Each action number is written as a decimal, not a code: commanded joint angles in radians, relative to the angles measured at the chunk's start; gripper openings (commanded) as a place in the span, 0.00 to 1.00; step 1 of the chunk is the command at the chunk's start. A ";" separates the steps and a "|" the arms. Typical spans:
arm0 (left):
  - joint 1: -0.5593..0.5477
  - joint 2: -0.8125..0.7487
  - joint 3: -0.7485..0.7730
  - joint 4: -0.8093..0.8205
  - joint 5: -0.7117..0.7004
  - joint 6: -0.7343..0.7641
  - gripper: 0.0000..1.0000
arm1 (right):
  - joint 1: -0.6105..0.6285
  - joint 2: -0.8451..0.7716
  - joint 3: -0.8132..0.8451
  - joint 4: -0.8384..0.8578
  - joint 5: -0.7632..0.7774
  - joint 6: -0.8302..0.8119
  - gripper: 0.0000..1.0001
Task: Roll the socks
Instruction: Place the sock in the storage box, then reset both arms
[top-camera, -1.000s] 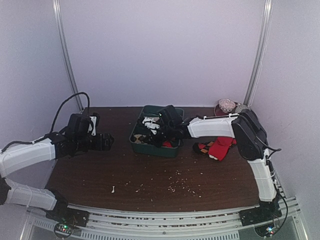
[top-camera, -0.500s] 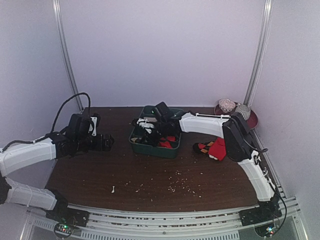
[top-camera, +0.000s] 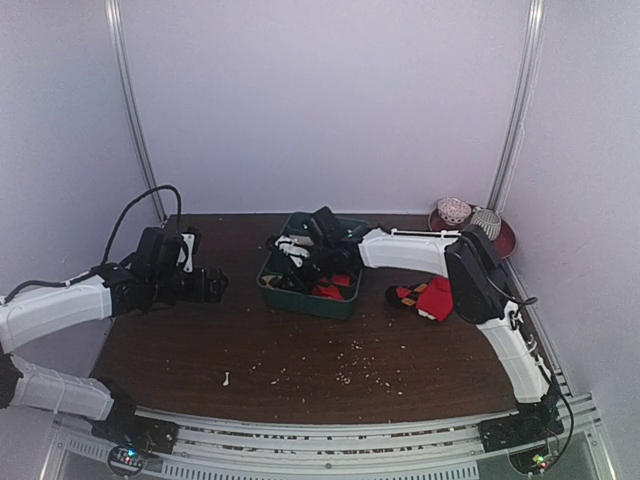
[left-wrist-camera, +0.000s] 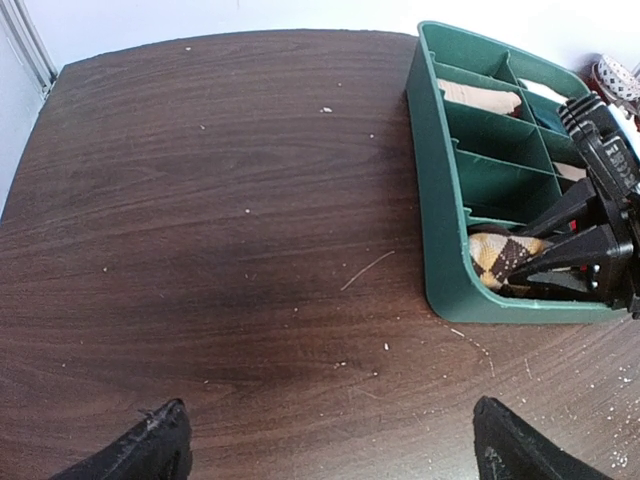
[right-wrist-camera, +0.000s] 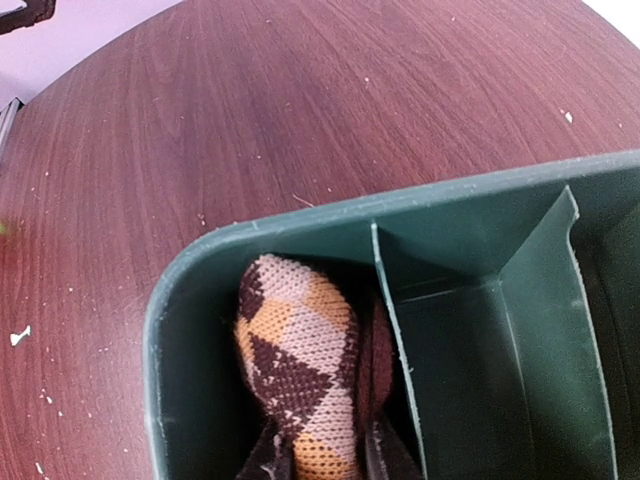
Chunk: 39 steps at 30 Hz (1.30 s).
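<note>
1. A dark wooden table (top-camera: 300, 350) sits inside a white-walled enclosure, with a robot arm reaching in from each near corner.
2. A green tray (left-wrist-camera: 425, 180) with divided compartments stands at the middle back of the table.
3. The brown and tan argyle sock (right-wrist-camera: 300, 370) lies bunched in the tray's near-left corner compartment, pressed between the outer wall and a divider (right-wrist-camera: 395, 320).
4. The right gripper (right-wrist-camera: 325, 462) reaches down into that compartment. Its jaws are pinched on the lower end of the argyle sock.
5. The left gripper (left-wrist-camera: 330, 445) hangs over bare wood well to the left of the tray, jaws spread wide and holding nothing.
6. Some red fabric (top-camera: 333, 291) shows in the tray's near-right part; its details are too small to tell.
7. A red and dark sock bundle (top-camera: 430, 297) lies on the table just right of the tray, beneath the right arm.
8. A bowl (top-camera: 505, 240) at the back right corner holds rolled balls (top-camera: 455, 210).
9. Pale crumbs (top-camera: 360, 375) are scattered over the near table.
</note>
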 joint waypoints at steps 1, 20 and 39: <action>0.004 0.006 0.039 0.012 0.013 0.019 0.97 | 0.019 0.026 -0.065 -0.138 0.045 0.003 0.22; 0.004 0.002 0.041 0.007 0.011 0.018 0.97 | 0.012 0.003 0.014 -0.181 0.053 -0.001 0.51; 0.004 -0.004 0.063 -0.006 -0.037 -0.006 0.98 | -0.053 -0.497 -0.376 0.139 0.312 0.195 0.58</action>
